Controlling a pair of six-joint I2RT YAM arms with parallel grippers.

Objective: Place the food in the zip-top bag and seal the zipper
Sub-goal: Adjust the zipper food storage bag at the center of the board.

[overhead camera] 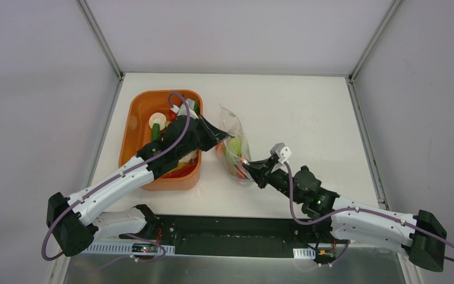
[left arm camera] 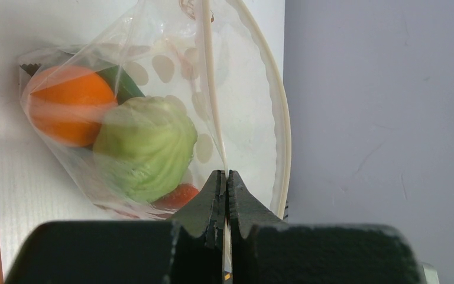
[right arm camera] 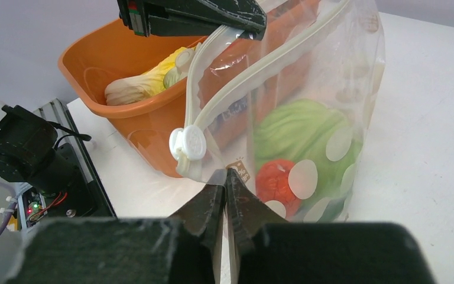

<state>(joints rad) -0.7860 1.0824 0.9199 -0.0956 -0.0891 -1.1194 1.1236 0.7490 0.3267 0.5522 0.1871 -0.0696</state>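
Note:
The dotted clear zip-top bag [overhead camera: 234, 151] stands between both grippers, right of the orange tub. It holds an orange ball [left arm camera: 68, 103], a green leafy piece [left arm camera: 145, 148] and a red piece [left arm camera: 180, 195]. My left gripper [overhead camera: 217, 137] is shut on one zipper strip [left arm camera: 210, 77] at the bag's mouth, and it shows in its own view [left arm camera: 225, 174]. My right gripper [overhead camera: 249, 170] is shut on the bag's edge [right arm camera: 225, 174] just below the white slider [right arm camera: 188, 144]. The two zipper strips [right arm camera: 254, 77] stand apart, so the mouth is open.
The orange tub [overhead camera: 131, 115] sits left of the bag with whitish leafy food [right arm camera: 139, 86] and other toy pieces inside; my left arm reaches over it. Grey walls enclose the white table. The arm bases and rail run along the near edge.

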